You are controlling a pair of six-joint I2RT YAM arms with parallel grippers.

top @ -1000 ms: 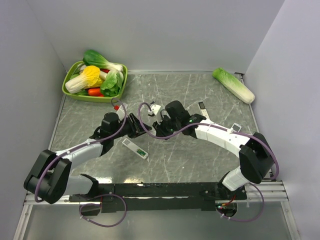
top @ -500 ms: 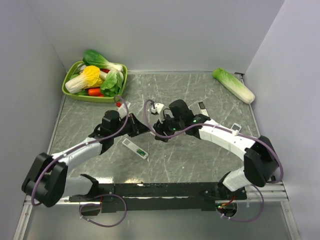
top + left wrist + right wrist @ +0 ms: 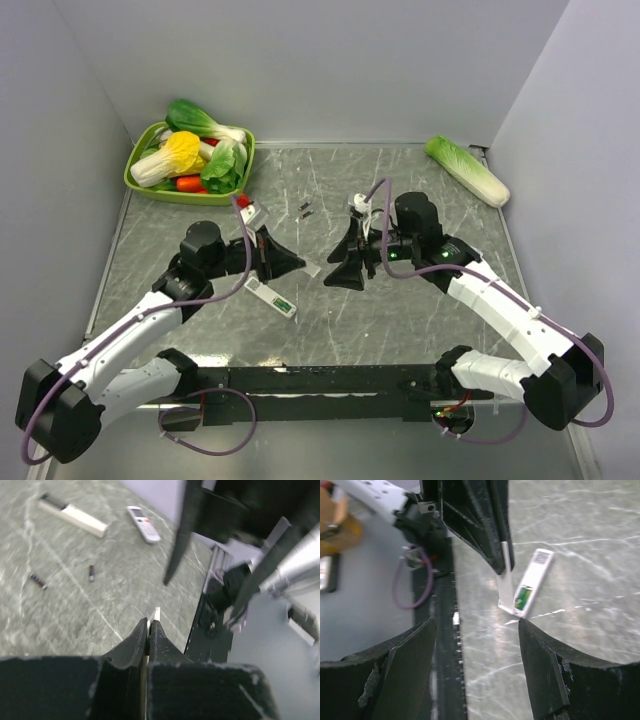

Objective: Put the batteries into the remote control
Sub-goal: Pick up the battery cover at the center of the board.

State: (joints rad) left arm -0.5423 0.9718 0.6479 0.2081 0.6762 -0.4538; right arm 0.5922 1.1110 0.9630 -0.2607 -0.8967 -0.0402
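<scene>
Left gripper [image 3: 149,625] is clamped shut on a thin white strip [image 3: 156,614]. Right gripper [image 3: 476,621] has its jaws spread wide and holds nothing. Remote control [image 3: 272,298] lies flat on the table [image 3: 400,330] – green recess up – just beside the left gripper.

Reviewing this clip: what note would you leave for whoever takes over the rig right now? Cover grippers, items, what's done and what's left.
Left gripper: shut on a thin white strip, probably the battery cover.
Right gripper: open, empty, facing the left one.
Remote control: flat on the table beside the left gripper, back up, recess uncovered and showing green. I cannot tell whether batteries sit in it.
Two tiny dark cells lie loose farther out.
Done: the recess is open.
Left: check the batteries are seated, then fit the strip if it is the cover.
</scene>
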